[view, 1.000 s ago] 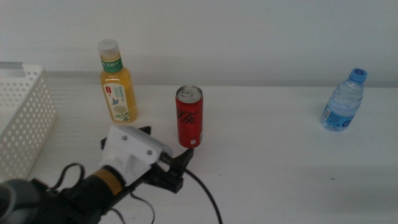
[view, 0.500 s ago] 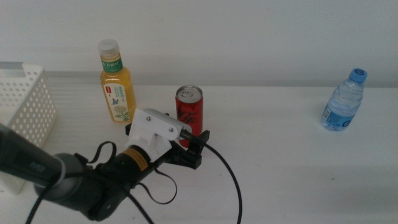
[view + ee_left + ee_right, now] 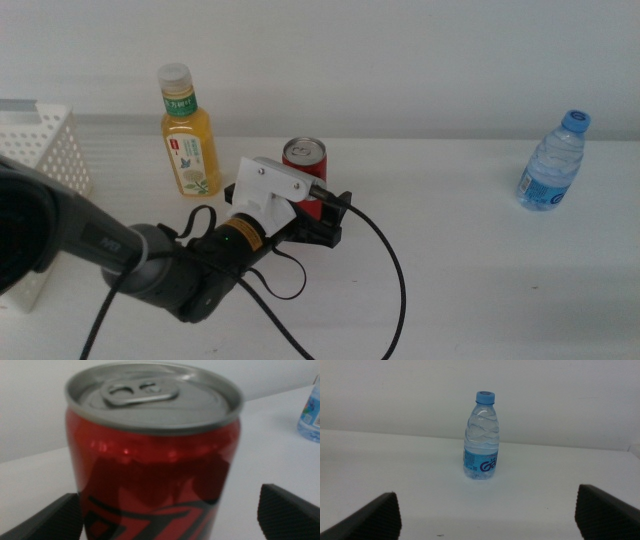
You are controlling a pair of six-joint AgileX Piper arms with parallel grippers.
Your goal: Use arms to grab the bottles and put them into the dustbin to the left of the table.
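On the table (image 3: 460,280), the red soda can (image 3: 304,156) stands upright between the open jaws of my left gripper (image 3: 300,212). In the left wrist view the can (image 3: 152,455) fills the gap of that gripper (image 3: 170,510), with a little space on one side. The yellow juice bottle (image 3: 188,135) stands behind and left of the can. At the far right stands the small water bottle (image 3: 552,165). My right gripper (image 3: 487,515) does not show in the middle view. It is open and faces the water bottle (image 3: 481,440) from a distance. The dustbin (image 3: 50,150) is at the left edge.
The left arm's white housing and black cable (image 3: 385,270) stretch across the table's front centre. A white wall rises behind the table. The water bottle's edge (image 3: 311,410) shows beyond the can in the left wrist view.
The left arm has moved forward and to the right, from short of the can to having its jaws around it. The bottles and the can have not moved.
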